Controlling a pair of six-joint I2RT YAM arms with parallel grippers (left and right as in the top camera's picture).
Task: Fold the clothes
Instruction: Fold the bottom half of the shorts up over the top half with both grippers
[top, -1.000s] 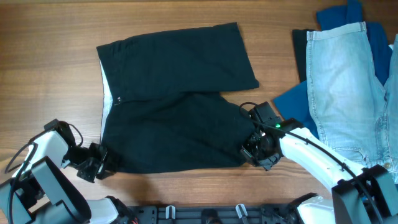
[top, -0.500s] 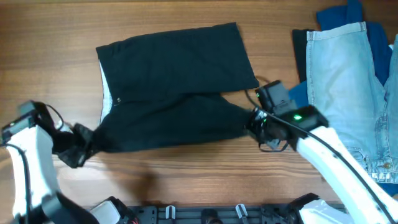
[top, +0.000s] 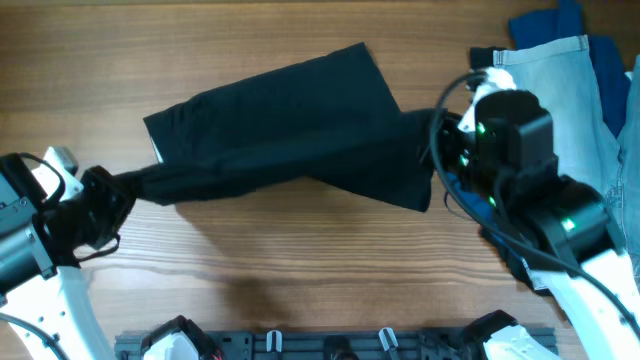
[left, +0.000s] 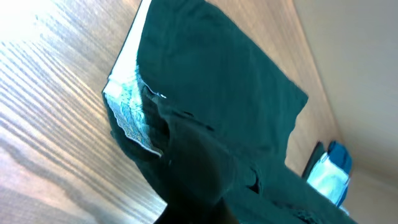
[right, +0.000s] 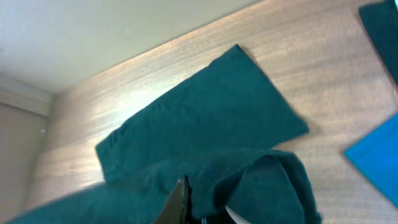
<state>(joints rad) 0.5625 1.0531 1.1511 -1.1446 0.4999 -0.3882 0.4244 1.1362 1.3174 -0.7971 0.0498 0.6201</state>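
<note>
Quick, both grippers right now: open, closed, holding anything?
Left gripper: closed on the black shorts, waist end.
Right gripper: closed on the black shorts, leg end.

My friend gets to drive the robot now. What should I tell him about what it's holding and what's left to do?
The left gripper is shut on the waist end of the black shorts.
The right gripper is shut on the leg end of the same shorts.
The near half hangs stretched between them above the table; the far half lies flat.
Done: the first fold is begun but not laid down.
Left: lay the lifted half over the flat half, let go, and probably fold once more. The light denim shorts and the blue clothes at the right wait unfolded.
</note>
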